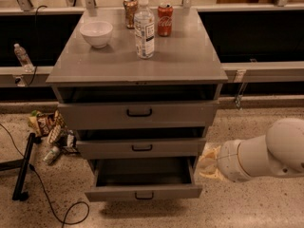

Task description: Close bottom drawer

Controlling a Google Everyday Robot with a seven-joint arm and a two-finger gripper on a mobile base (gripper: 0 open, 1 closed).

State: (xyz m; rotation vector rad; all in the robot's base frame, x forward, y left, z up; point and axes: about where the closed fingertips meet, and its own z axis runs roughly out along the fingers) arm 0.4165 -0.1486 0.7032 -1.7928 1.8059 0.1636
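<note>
Gripper (208, 163): hovering just beside the cabinet's (183, 56) lower right side, near the bottom drawer's right end; how wide it is set, I cannot tell.
Arm (266, 153): reaching in low from the cabinet's right.
Bottom drawer (142, 192): sitting pulled out at the cabinet's foot, its inside showing.
Middle drawer (141, 147): sticking out slightly.
Cabinet top: carrying a bowl (96, 33), a water bottle (144, 28) and a red can (165, 19).
Snack bags (47, 127): lying left of the cabinet.
</note>
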